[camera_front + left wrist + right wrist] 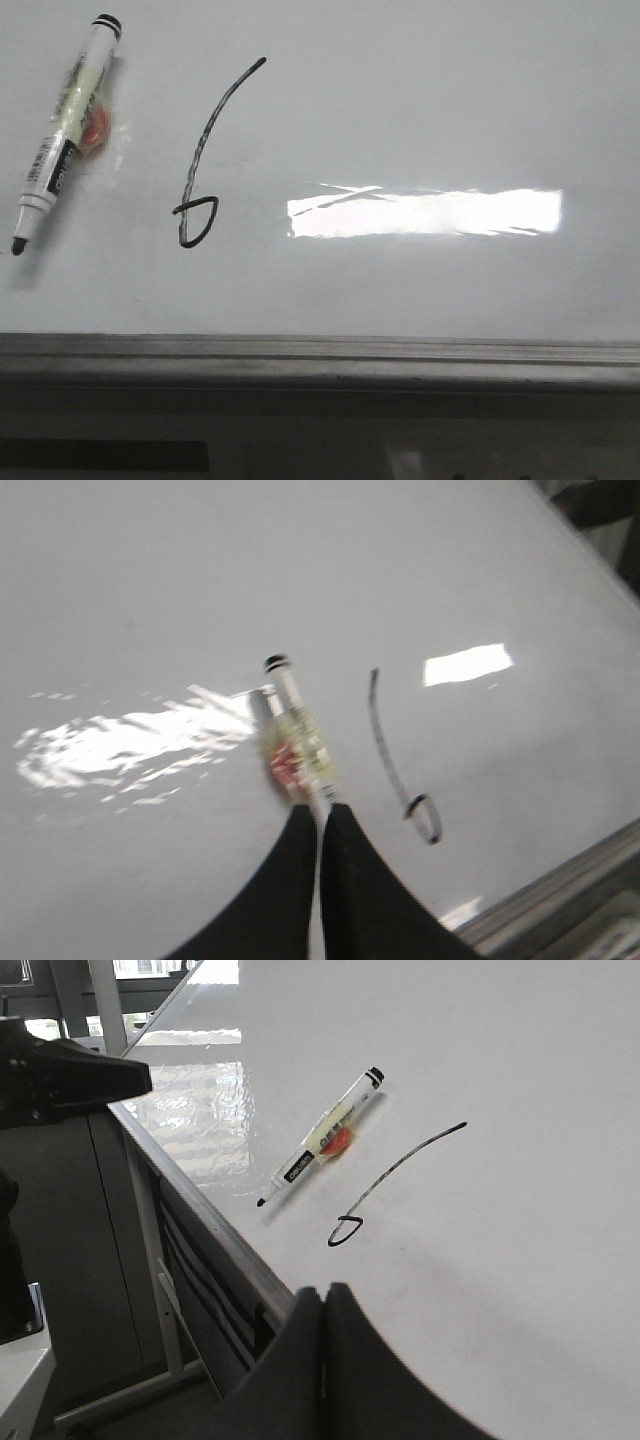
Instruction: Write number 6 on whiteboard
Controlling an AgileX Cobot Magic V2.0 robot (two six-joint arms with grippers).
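Observation:
The whiteboard (420,100) fills the front view. The number 6 (200,148) is drawn on it left of centre, a slanting stem ending in a small loop. It also shows in the left wrist view (379,730) and the right wrist view (405,1160). A white marker pen (65,125) with a black cap end lies flat on the board left of the 6, its tip uncovered. My left gripper (320,810) is shut and empty above the board, with the pen (300,742) beyond its tips. My right gripper (322,1292) is shut and empty over the board's near edge.
A grey metal frame strip (320,352) runs along the board's near edge. A bright rectangular glare (430,212) lies right of the 6. Past the edge, the right wrist view shows a dark stand (180,1290) and a black machine part (60,1080).

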